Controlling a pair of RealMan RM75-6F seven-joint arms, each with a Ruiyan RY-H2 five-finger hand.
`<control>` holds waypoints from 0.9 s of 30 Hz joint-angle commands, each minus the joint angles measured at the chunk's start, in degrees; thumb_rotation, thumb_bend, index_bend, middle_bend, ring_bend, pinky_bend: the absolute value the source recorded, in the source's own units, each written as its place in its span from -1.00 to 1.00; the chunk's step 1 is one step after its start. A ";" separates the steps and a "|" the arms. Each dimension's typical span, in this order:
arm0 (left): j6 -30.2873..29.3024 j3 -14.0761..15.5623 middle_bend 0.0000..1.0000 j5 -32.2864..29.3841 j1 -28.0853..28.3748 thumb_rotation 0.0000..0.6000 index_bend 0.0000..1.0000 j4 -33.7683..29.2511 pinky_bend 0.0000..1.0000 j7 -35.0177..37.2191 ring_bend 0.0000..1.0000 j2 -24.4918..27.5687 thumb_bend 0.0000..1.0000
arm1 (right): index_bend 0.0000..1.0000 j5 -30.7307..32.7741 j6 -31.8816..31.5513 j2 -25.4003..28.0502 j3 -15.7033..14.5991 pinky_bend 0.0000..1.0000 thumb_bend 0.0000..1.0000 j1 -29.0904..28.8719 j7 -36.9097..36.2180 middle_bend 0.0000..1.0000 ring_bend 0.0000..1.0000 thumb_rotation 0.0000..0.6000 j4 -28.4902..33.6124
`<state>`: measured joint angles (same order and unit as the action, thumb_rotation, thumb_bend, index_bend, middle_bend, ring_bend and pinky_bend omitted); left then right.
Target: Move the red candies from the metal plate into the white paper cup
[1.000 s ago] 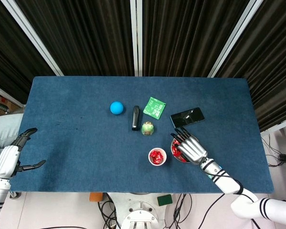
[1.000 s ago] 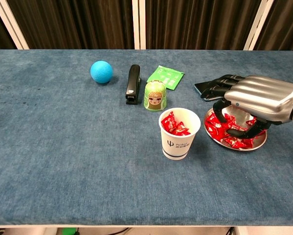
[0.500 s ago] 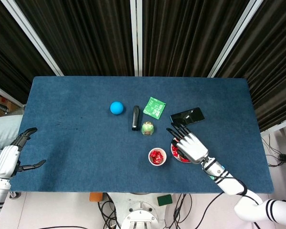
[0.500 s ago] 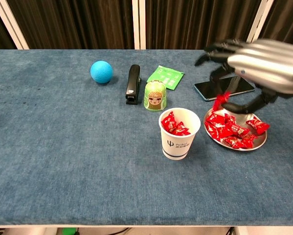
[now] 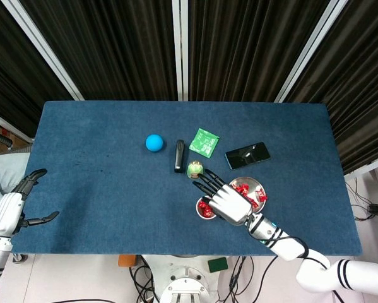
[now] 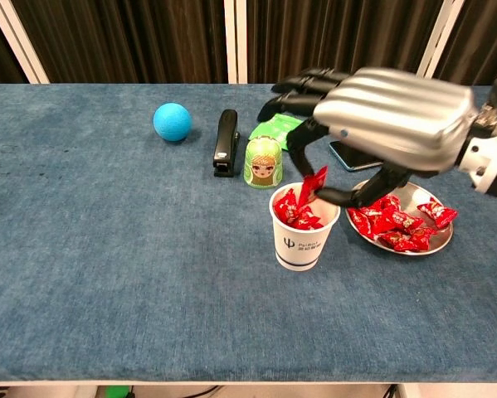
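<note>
My right hand point(image 6: 381, 124) point(image 5: 225, 201) hovers over the white paper cup point(image 6: 304, 240) point(image 5: 203, 209), pinching a red candy point(image 6: 314, 184) between thumb and a finger just above the cup's rim. The cup holds several red candies. To its right sits the metal plate point(image 6: 438, 241) point(image 5: 259, 184) with several more red candies point(image 6: 396, 224). My left hand point(image 5: 12, 205) hangs open at the table's left edge, seen only in the head view.
Behind the cup stand a green doll figure point(image 6: 263, 162), a black stapler point(image 6: 226, 142), a green packet point(image 6: 275, 128) and a blue ball point(image 6: 172, 121). A black phone point(image 5: 247, 154) lies behind the plate.
My right hand lifted off the plate with a candy and carried it left, from above the plate to over the cup. The left hand stayed put.
</note>
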<state>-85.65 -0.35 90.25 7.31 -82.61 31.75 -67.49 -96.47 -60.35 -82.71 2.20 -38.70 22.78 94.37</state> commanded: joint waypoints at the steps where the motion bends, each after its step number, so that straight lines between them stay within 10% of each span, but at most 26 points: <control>1: -0.04 0.00 -0.78 -0.02 -0.05 1.00 -0.73 0.23 -0.50 0.24 -0.76 -0.04 -0.81 | 0.14 -0.04 0.62 -0.33 -0.12 -1.00 -0.25 -0.43 0.19 -0.78 -1.00 1.00 -0.18; 27: 0.14 0.09 -0.78 0.56 0.25 1.00 -0.73 -0.09 -0.50 -0.12 -0.76 -0.13 -0.81 | -0.13 6.78 -3.34 8.63 -2.14 -1.00 -0.29 6.37 -1.08 -0.79 -1.00 1.00 -0.53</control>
<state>-85.52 -0.26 90.80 7.55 -82.69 31.64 -67.61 -91.12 -64.13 -74.89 0.44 -33.24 22.15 94.63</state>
